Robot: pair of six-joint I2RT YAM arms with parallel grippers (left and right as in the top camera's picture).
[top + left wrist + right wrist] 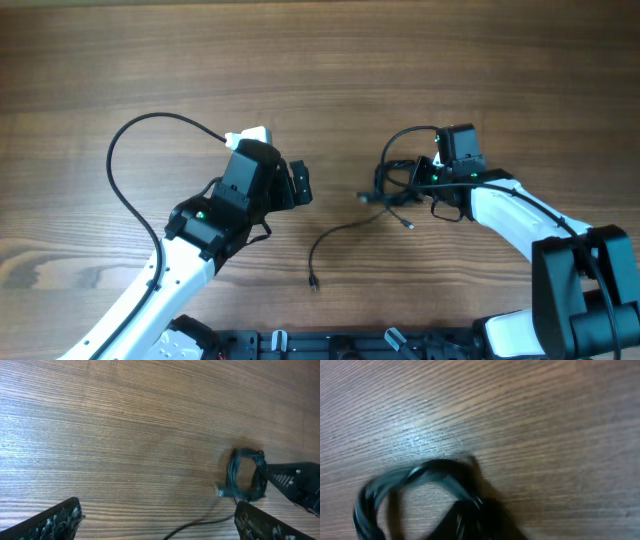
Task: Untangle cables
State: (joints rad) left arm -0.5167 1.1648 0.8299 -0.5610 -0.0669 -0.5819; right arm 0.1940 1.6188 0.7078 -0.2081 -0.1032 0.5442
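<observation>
Here, wood-grain table [100, 60], left end effector [157, 517] spread wide, right end effector [418, 182] pinching cables [231, 474].

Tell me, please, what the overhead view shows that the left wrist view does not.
Overhead only: both arms, a wire looping beside the left one, and the free end of the loose cable. Left wrist only: the fingers of the left end effector up close, spread wide. Both: the knot, the right end effector at it, and part of the loose cable.
</observation>
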